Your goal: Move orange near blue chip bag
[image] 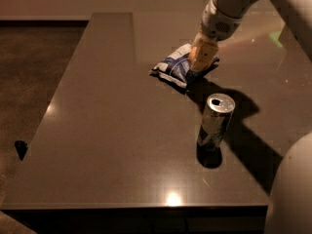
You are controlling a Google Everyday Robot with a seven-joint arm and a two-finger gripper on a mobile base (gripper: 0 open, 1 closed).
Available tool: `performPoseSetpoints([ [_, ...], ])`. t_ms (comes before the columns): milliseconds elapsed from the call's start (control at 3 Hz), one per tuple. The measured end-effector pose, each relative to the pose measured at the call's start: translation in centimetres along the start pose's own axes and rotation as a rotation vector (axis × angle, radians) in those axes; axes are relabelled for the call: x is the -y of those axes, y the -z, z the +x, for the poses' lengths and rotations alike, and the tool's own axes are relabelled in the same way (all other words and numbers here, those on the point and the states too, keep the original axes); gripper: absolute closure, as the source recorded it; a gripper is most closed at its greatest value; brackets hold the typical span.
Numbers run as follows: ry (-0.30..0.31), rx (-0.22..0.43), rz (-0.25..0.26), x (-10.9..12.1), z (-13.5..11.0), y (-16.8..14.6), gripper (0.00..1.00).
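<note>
The blue chip bag [171, 67] lies at the far middle of the dark table [107, 130], dark blue with white markings. My gripper [202, 57] hangs from the arm at the upper right, over the bag's right end and low above the table. It is shut on the orange [201, 52], which shows as an orange-tan mass between the fingers, partly hidden by them. The orange is right next to the bag, covering part of it from this view.
A silver-and-blue drink can [215, 121] stands upright in front of the bag, toward the right. The arm's shadow falls across the table by the can. A rounded part of the robot [292, 194] fills the lower right corner. Floor lies to the left.
</note>
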State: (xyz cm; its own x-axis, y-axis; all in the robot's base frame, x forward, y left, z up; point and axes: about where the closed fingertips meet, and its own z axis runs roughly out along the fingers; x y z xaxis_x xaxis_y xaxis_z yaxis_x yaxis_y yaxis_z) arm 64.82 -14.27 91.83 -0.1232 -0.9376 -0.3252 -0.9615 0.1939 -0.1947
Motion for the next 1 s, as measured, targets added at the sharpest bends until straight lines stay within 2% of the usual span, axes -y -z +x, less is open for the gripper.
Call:
performPoseSetpoints([
  [667, -0.094, -0.045, -0.015, 0.3, 3.7, -1.1, 1.0],
  [1000, -0.11, -0.059, -0.032, -0.5, 4.4, -1.9, 0.82],
])
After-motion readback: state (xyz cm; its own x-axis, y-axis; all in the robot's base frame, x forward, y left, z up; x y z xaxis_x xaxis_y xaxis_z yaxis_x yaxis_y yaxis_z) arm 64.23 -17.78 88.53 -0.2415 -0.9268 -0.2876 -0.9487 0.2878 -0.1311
